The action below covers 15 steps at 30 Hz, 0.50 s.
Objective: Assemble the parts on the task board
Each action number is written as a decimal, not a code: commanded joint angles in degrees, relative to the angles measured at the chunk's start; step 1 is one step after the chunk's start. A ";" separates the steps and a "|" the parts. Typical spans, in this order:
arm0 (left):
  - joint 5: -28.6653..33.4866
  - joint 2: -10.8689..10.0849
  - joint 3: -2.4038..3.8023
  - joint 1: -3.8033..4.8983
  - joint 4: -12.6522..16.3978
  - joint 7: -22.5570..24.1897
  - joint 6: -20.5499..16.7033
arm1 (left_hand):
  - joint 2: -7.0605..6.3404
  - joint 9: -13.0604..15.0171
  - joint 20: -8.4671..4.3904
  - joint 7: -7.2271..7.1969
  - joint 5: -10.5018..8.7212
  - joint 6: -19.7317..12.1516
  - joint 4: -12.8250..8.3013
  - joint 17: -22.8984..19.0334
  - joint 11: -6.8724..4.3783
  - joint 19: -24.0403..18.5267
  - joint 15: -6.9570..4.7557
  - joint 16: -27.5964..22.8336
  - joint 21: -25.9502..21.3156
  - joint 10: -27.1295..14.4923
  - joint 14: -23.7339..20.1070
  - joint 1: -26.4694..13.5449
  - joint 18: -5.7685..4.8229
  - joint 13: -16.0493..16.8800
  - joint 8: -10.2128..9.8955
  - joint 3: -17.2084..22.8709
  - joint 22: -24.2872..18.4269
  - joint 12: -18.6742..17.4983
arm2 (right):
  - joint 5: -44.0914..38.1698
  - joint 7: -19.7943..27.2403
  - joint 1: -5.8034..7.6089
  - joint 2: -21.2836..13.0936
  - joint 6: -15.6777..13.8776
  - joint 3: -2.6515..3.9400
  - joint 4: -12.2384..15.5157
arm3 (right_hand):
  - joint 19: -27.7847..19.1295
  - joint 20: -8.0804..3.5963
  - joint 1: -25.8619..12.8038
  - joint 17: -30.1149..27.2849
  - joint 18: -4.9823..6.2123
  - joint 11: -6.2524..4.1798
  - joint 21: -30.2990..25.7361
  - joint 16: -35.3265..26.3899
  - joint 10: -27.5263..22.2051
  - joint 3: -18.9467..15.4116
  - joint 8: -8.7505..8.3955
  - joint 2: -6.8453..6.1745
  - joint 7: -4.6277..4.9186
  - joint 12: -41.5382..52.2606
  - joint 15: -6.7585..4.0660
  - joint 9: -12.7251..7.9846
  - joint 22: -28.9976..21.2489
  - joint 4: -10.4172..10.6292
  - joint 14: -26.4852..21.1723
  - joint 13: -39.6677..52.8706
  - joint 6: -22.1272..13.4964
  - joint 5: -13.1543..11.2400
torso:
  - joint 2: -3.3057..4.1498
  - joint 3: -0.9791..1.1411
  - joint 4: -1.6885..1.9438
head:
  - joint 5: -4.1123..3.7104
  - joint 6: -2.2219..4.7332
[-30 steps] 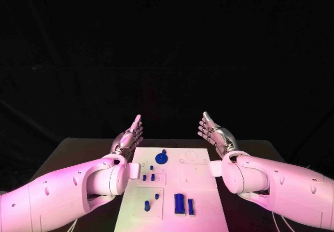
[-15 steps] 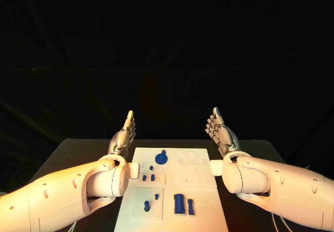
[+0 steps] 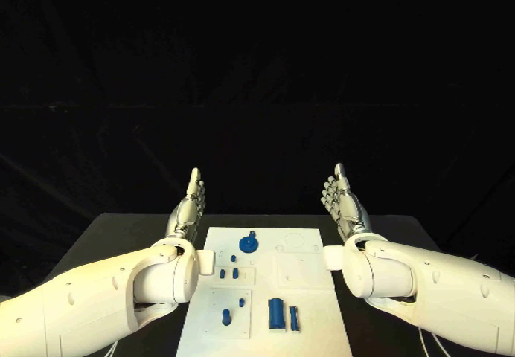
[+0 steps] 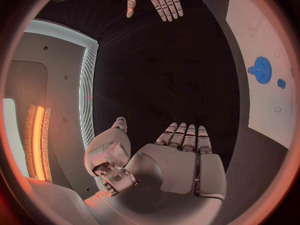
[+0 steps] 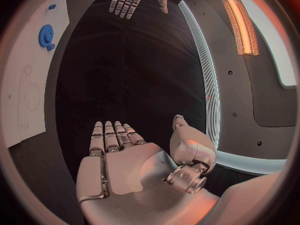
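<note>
Up above the black counter (image 3: 129, 227), both hands are held flat and hold nothing. The left hand (image 3: 188, 210) is at 11 o'clock from the white board (image 3: 309, 297), and the right hand (image 3: 345, 206) is at 1 o'clock. Each hand's fingers (image 3: 193, 184) are straight, pointing up and side by side, with the thumb out. The board lies in the middle of the counter. On it are small blue parts: a gear (image 3: 249, 243) at the far end and pegs (image 3: 277, 313) at the near end. Behind it all is dark.
</note>
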 commanded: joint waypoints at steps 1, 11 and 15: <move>-0.67 0.06 0.07 0.00 0.15 1.09 -0.31 | 0.01 -0.09 -0.09 0.02 -0.50 -1.75 -0.37 -0.06 0.07 -2.14 -0.04 -0.21 -0.35 -1.86 -3.70 -3.07 -0.39 -0.07 -0.39 -0.10 -0.12 -0.38 | -0.24 0.92 -0.02 0.01 0.12 0.03 0.09 | -2.19 0.03 -3.28 -0.06 -0.37 -0.06 -0.28 -0.24 -2.14 0.44 -0.19 0.10 -0.11 -0.35 -0.04 -0.07 -1.14 -0.09 -2.37 -0.09 -2.01 -0.30 | 0.00 -0.01 0.00 | 0.00 0.00; -0.67 0.06 0.07 0.00 0.15 1.09 -0.31 | 0.01 -0.09 -0.09 0.02 -0.50 -5.82 -0.37 -0.06 0.07 -2.14 -0.04 -0.21 -0.35 -5.90 -3.70 -9.55 -0.39 -0.07 -0.39 -0.10 -0.12 -0.38 | -0.24 0.92 -0.02 0.01 0.12 0.03 0.09 | -6.40 0.03 -9.86 -0.06 -0.37 -0.06 -0.28 -0.24 -6.88 0.44 -0.19 0.10 -0.11 -0.35 -0.04 -0.07 -1.14 -0.09 -7.15 -0.09 -6.22 -0.30 | 0.00 -0.01 0.00 | 0.00 0.00; -0.67 0.06 0.07 0.00 0.15 1.09 -0.31 | 0.01 -0.09 -0.09 0.02 -0.50 -5.82 -0.37 -0.06 0.07 -2.14 -0.04 -0.21 -0.35 -5.90 -3.70 -9.55 -0.39 -0.07 -0.39 -0.10 -0.12 -0.38 | -0.24 0.92 -0.02 0.01 0.12 0.03 0.09 | -6.40 0.03 -9.86 -0.06 -0.37 -0.06 -0.28 -0.24 -6.88 0.44 -0.19 0.10 -0.11 -0.35 -0.04 -0.07 -1.14 -0.09 -7.15 -0.09 -6.22 -0.30 | 0.00 -0.01 0.00 | 0.00 0.00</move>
